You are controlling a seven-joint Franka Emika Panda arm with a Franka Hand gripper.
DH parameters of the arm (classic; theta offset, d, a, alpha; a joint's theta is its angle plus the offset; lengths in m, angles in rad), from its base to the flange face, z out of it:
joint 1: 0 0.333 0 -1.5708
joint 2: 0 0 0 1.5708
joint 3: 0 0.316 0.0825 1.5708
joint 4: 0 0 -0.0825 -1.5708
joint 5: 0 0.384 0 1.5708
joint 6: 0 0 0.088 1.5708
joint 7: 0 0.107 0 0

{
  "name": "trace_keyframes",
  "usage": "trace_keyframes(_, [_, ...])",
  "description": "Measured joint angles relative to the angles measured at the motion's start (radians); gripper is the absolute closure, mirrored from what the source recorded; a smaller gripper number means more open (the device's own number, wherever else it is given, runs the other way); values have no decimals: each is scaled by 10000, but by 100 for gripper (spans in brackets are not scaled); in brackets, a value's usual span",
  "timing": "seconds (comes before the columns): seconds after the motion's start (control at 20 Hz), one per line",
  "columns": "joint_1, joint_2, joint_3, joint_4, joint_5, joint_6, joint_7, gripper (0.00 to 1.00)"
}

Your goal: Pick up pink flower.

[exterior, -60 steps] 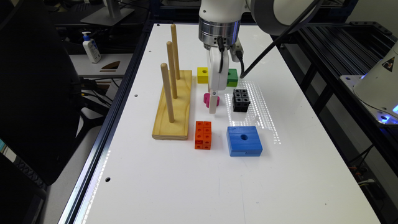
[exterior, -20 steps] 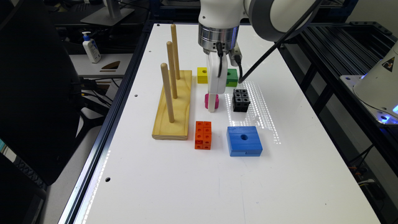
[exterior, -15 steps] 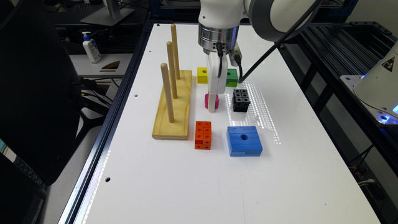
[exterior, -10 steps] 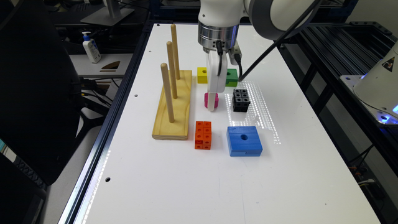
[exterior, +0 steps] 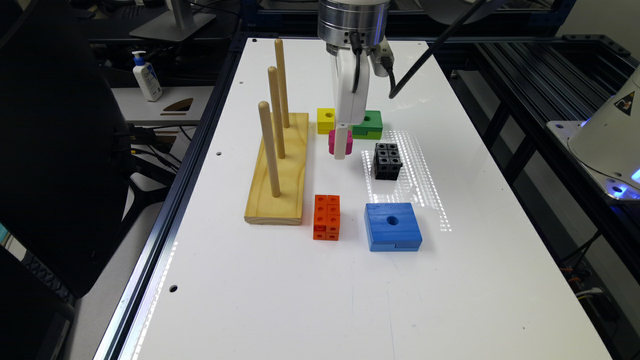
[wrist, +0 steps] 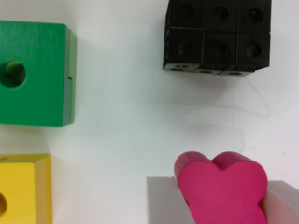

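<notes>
Wrist view puts the pink flower [wrist: 222, 189] between the two grey fingers [wrist: 166, 200] of the tool [wrist: 219, 205], which pinch it from both sides; its lobed top faces the camera. Beyond it, the green block [wrist: 35, 74], yellow cube [wrist: 23, 189] and black block [wrist: 217, 37] lie apart on the white worktop [wrist: 131, 116].

Exterior view sets the flower [exterior: 333, 142] mostly behind the white tool [exterior: 340, 145], just in front of the yellow cube [exterior: 326, 120] and green block [exterior: 368, 124], with the black block [exterior: 387, 160] toward the exterior view's right. Whether the flower is off the worktop [exterior: 310, 290] I cannot tell. This view adds the peg board [exterior: 278, 170], orange block [exterior: 327, 217] and blue block [exterior: 392, 226] nearer the camera.
</notes>
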Motion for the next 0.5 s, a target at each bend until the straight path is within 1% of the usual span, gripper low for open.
trace_keyframes(0.05, [0, -144, 1, 1, 0, -119, 1, 100])
trace_keyframes(0.2, [1, -777, 8, -9, 7, -754, 11, 100])
trace_keyframes(0.3, [2, -1079, 14, -35, 8, -1063, 20, 100])
trace_keyframes(0.5, [2, -1163, 18, -77, 8, -1126, 30, 100])
